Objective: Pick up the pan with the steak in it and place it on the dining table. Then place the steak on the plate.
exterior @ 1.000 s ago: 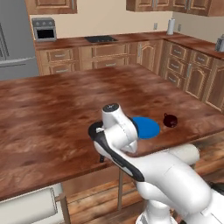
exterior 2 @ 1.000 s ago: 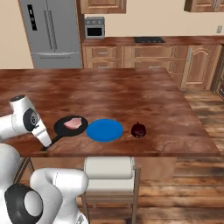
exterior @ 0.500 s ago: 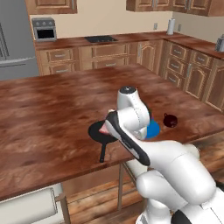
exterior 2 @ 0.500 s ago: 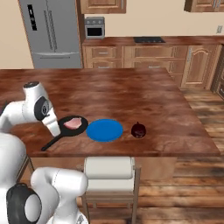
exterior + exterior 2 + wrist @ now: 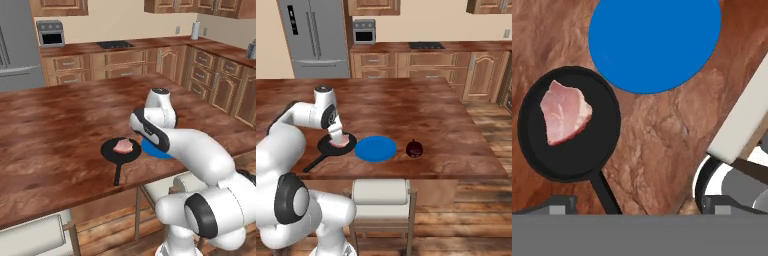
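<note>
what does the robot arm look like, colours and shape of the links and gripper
The arm is glossy white, built of thick rounded links with dark grey to black rings at the joints. A dark band runs along the white wrist segment. The gripper shows two small dark grey, blocky fingertips. No cables are visible.

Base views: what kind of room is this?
A home kitchen with a dining area, rendered. A steel fridge stands at the back, beside wood cabinets topped with a small oven and cooktop; a large wood dining table is in front.
</note>
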Robot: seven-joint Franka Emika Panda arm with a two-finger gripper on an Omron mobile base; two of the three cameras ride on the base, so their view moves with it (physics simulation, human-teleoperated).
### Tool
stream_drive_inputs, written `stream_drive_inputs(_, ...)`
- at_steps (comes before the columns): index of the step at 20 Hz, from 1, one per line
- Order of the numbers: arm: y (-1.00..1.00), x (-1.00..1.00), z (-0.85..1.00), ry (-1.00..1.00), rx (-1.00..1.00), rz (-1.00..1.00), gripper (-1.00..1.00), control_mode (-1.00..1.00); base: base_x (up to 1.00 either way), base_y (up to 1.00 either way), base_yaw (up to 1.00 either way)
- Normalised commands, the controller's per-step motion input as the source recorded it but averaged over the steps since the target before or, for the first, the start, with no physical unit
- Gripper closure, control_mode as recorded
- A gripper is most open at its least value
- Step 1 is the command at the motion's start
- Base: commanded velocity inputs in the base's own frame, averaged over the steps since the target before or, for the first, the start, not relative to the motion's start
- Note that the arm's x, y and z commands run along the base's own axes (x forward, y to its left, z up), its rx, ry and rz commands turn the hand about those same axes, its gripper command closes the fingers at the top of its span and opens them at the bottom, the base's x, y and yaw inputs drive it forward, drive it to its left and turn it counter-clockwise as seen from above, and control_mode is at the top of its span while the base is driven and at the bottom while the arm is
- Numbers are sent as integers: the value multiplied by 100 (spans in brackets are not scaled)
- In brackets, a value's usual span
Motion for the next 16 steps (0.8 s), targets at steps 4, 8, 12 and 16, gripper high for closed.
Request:
stream_drive_inputs(4, 0, 52, -13, 0, 4, 1, -100, -100, 0, 0, 0)
stream_drive_inputs(8, 7, 55, -21, 0, 0, 0, -100, -100, 0, 0, 0)
stream_drive_inputs(12, 6, 50, -25, 0, -4, 0, -100, -100, 0, 0, 0)
stream_drive_inputs(16, 0, 30, -29, 5, -5, 9, -100, -100, 0, 0, 0)
